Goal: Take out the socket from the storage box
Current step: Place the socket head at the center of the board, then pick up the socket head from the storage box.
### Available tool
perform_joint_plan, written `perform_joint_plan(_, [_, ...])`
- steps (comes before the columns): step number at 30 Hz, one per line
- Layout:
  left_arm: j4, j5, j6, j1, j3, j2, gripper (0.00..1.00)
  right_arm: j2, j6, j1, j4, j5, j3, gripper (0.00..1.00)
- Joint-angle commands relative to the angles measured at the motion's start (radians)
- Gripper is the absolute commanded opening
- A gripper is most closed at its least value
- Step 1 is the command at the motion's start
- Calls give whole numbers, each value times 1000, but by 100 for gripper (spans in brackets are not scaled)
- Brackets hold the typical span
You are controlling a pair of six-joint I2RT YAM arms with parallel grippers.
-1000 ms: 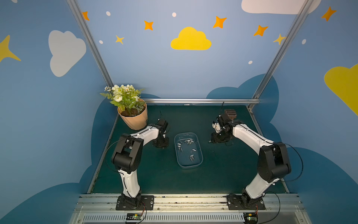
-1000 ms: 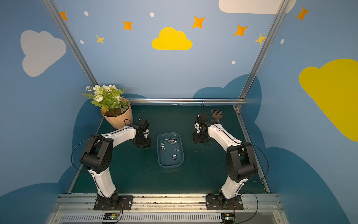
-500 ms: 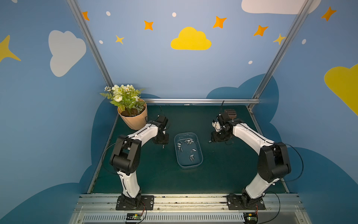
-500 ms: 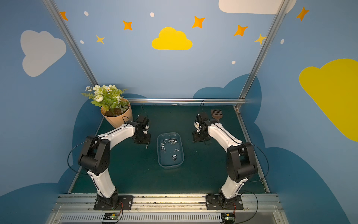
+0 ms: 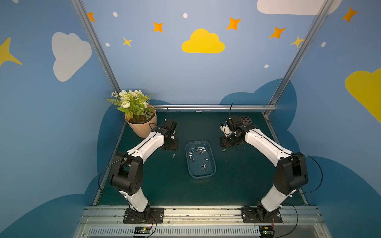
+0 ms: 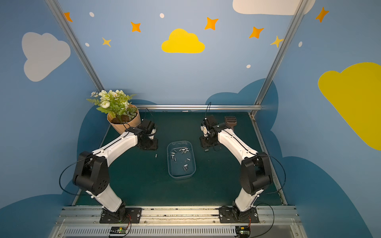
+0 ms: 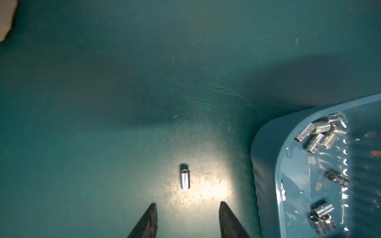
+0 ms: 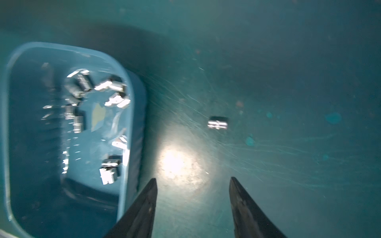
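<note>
Left claw (image 7: 188,204): jaws apart, empty. Right claw (image 8: 193,178): jaws apart, empty. Box (image 5: 201,176) sits mid-mat (image 5: 165,185) and holds loose sockets (image 5: 201,151). Socket (image 5: 174,156) lies on the mat at the box's 9 o'clock. Second socket (image 5: 223,150) lies at 2 o'clock.

We're over the green mat (image 8: 288,72) w/ the right gripper (image 8: 193,178). Jaws are apart, nothing btwn them, and there's a bright glare spot on the mat just past the tips. One socket (image 8: 218,123) lies on its side on the mat, right of the storage box (image 8: 137,107) and clear of its wall. Inside the box we've got loose sockets (image 8: 109,85), scattered and blurred.
</note>
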Motion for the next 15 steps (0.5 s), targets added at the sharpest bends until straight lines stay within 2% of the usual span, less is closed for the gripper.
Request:
perform_joint_plan(1, [1, -7, -29, 5, -49, -55, 51, -30, 3, 53, -41, 11, 34, 57])
perform_joint_plan(9, [21, -24, -71, 4, -137, -117, 60, 12, 27, 176, -16, -56, 69, 57])
perform_joint_plan(15, [90, -66, -128, 3, -218, -189, 65, 80, 32, 250, -15, -60, 106, 57])
